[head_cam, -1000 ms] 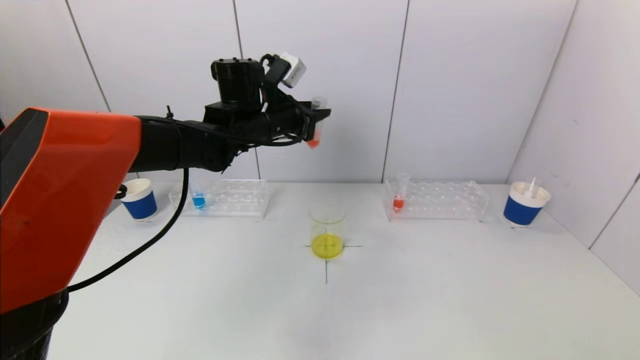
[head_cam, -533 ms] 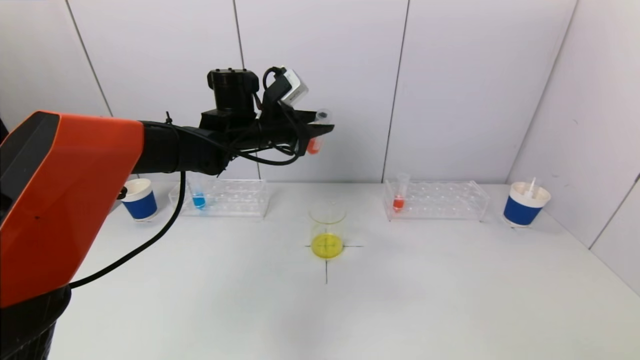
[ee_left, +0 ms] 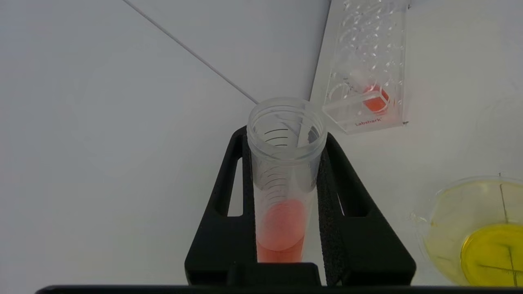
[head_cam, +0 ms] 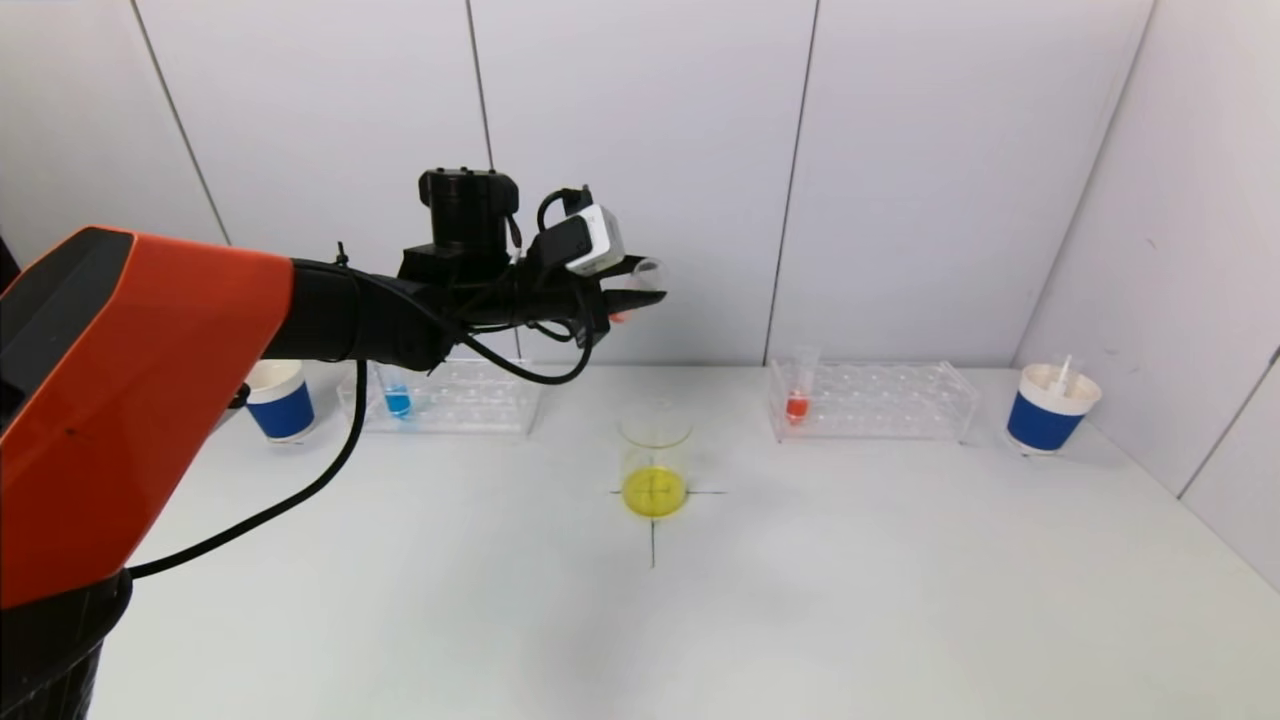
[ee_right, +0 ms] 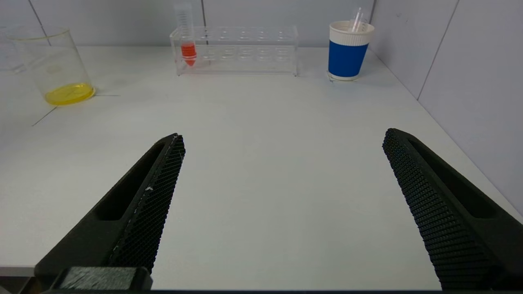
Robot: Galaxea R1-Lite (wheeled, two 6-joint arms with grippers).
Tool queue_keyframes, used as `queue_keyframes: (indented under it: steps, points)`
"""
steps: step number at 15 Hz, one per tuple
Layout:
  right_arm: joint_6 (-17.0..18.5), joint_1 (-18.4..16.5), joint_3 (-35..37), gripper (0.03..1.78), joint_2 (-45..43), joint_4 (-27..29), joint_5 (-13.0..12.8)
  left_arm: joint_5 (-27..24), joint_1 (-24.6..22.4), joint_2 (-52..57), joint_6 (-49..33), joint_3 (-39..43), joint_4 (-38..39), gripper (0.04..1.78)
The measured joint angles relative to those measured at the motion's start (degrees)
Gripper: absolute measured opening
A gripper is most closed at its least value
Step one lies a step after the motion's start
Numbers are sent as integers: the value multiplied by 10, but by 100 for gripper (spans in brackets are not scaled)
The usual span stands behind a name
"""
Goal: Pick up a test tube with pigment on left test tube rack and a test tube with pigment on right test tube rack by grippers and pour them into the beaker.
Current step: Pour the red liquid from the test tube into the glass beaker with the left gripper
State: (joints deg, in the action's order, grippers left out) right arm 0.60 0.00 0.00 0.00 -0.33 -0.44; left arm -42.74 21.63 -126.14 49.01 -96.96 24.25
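- The left gripper (head_cam: 640,296) is clamped on a test tube (ee_left: 284,179) holding orange-red pigment, both pads pressed against its sides below the open rim; the grip high on the body leaves the mouth free for pouring, as I judge it.
- The tube is raised well above the counter (head_cam: 800,600), over the stretch between the far edge and the beaker (head_cam: 655,462), and it lies tilted toward horizontal with the liquid pooled at its closed end. That looks like the start of a pour, though the mouth is not yet over the beaker and nothing is spilling.
- The beaker stands on a cross mark near the middle of the counter with a shallow yellow layer at its bottom, probably placed there so either arm can reach it.
- The left test tube rack (head_cam: 450,395) sits near the far-left edge with a blue-pigment tube in it; the right test tube rack (head_cam: 875,400) sits near the far-right edge, holding a red-pigment tube (ee_right: 188,45) upright.
- The left arm reaches out from the robot's left, forearm nearly level and wrist rolled so the gripper points across toward the centre.
- The right gripper (ee_right: 282,204) hovers well above the counter near its near edge, its fingers wide apart and empty, facing the right rack.
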Motion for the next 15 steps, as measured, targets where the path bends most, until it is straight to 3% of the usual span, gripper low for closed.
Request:
queue_keyframes:
  steps: [6, 15]
  points:
    - [0, 0, 0, 176, 0, 0, 0, -1, -1, -2, 141, 55, 7, 44]
    - [0, 0, 0, 176, 0, 0, 0, -17, -6, -10, 256, 93, 58, 44]
